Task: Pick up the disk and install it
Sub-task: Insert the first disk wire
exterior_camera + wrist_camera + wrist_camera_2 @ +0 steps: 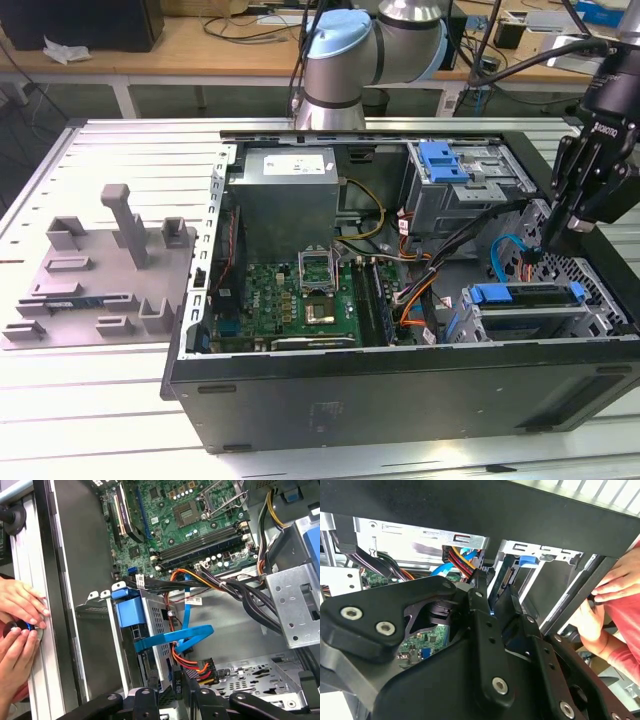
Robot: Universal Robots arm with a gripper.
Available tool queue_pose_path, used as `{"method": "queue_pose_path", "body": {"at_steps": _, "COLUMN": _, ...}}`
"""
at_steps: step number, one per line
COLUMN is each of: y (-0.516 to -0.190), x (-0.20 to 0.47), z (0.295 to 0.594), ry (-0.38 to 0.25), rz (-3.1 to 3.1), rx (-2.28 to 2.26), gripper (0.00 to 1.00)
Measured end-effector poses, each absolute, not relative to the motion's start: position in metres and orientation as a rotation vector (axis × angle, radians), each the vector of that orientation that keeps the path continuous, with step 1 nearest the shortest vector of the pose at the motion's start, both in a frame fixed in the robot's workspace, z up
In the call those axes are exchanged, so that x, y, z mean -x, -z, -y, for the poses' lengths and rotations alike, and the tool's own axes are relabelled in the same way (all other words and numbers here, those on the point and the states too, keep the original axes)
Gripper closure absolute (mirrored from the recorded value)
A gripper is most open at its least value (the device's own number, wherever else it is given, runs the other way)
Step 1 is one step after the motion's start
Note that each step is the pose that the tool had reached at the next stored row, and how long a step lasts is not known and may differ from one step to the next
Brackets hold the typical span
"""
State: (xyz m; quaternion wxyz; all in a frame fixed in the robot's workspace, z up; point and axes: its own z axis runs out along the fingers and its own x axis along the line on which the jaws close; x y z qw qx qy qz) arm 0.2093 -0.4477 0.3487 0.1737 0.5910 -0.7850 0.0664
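Exterior view: disk (525, 312) seated in case (400, 400), install nearly done. Claw (541, 250) together, empty, just above disk; next move must clear blue cable (496, 258).

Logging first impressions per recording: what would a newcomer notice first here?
An open computer case lies on the table, motherboard exposed. The end effector hangs close to the blue-framed disk in its bay at the exterior view's right. In the first wrist view a person's hands sit just outside the case wall.
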Motion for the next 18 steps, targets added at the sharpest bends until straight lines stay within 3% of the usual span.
{"method": "queue_pose_path", "body": {"at_steps": 13, "y": -0.3458, "x": -0.2093, "z": 0.4477, "ry": -0.189, "rz": 2.226, "rx": -1.676, "gripper": 0.67}}
{"method": "queue_pose_path", "body": {"at_steps": 15, "y": -0.3455, "x": -0.2093, "z": 0.4477, "ry": -0.189, "rz": 2.226, "rx": -1.676, "gripper": 0.82}}
{"method": "queue_pose_path", "body": {"at_steps": 18, "y": -0.3452, "x": -0.2093, "z": 0.4477, "ry": -0.189, "rz": 2.226, "rx": -1.676, "gripper": 0.82}}
